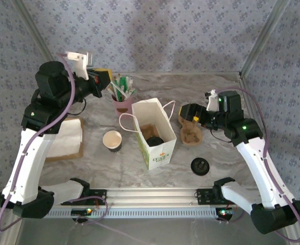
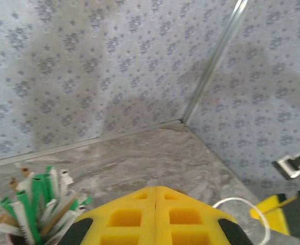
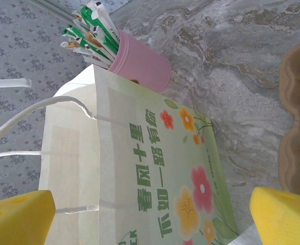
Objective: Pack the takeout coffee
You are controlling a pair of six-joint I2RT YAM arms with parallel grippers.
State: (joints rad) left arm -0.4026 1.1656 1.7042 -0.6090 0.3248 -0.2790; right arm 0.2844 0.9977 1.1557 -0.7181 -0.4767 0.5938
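**A:** Two cups. Which is the coffee?
**B:** The lidded one, I think: the coffee (image 1: 154, 141) sits inside the bag (image 1: 162, 155). A bare cup (image 1: 112, 140) stands left of the bag.
**A:** Grippers?
**B:** Left gripper (image 2: 156, 199) is pressed together behind the bag, by the straws (image 2: 35, 204). Right gripper (image 3: 152, 217) is spread wide, facing the bag's right side.
**A:** Risk?
**B:** Advancing, its fingers could snag a handle (image 3: 37, 109) and tip the bag, I'd judge.

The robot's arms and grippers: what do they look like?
The left arm and right arm are white shells with black joints, each trailing a lilac cable. Green lights glow on the right. The left gripper has yellow fingers with square recesses; the right gripper is yellow too.
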